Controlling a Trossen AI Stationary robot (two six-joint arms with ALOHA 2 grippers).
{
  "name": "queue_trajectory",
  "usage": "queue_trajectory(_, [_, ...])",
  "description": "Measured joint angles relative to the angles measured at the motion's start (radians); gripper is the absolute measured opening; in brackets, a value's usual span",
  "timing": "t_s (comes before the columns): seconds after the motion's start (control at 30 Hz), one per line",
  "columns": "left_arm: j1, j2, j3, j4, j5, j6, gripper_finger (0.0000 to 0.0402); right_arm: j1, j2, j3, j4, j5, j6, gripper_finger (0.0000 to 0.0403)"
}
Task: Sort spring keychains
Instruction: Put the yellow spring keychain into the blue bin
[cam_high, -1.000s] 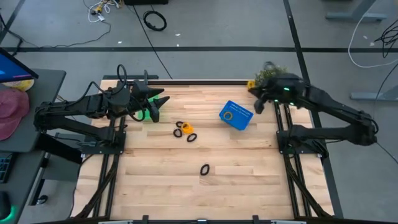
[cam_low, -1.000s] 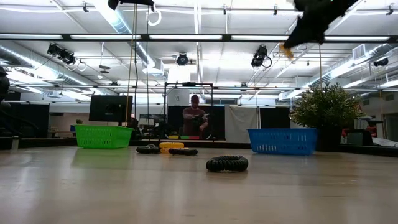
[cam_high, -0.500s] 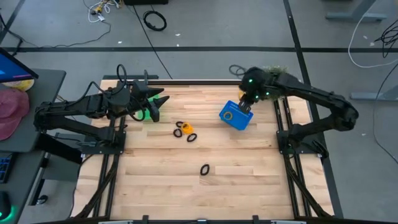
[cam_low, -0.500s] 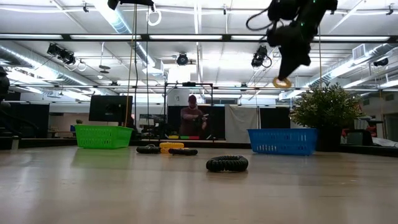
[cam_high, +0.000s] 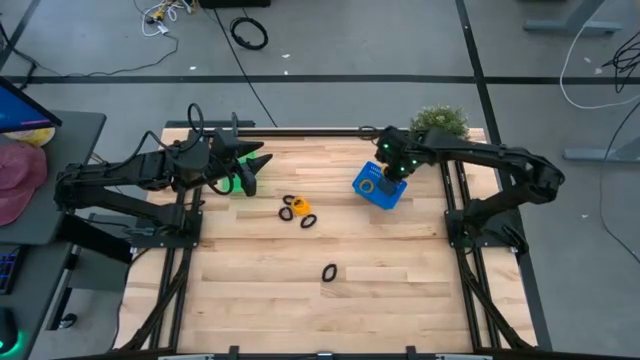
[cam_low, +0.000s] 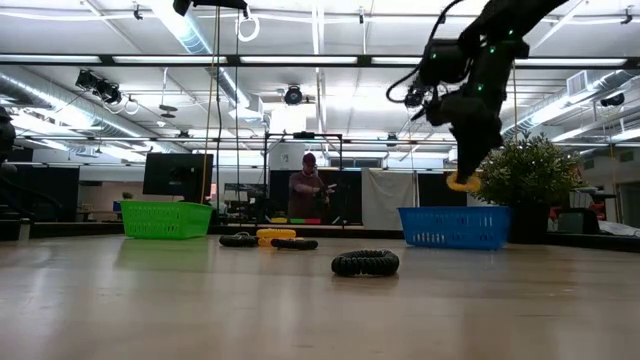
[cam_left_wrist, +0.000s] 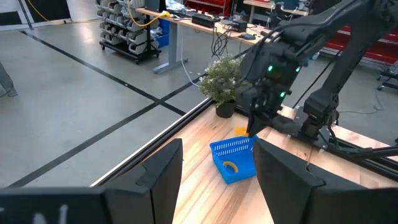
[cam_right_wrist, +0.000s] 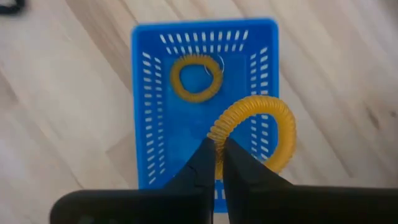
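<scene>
Wooden table: blue basket with one orange spring keychain inside.

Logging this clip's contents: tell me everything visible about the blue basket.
The blue basket is a small rectangular tub, plastic by its look, with slotted walls and a solid floor. It sits upright on the wooden table, turned askew to the table's edges. One orange spring keychain lies inside. The right gripper, shut on a second orange spring keychain, hangs above its opening.

The right gripper hung above the blue basket, closed on an orange spring keychain. A black spring keychain lay nearest.
</scene>
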Motion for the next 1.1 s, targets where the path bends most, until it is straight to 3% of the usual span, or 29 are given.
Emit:
queue_trajectory(0.9, [0.000,0.000,0.000,-0.003,0.000,0.000,0.0199,0.032,0.254,-0.047,0.106,-0.020,-0.027,0.0011])
queue_trajectory(1.1, [0.000,0.000,0.000,-0.003,0.000,0.000,0.0199,0.032,0.256,-0.047,0.104,-0.027,-0.014,0.0036])
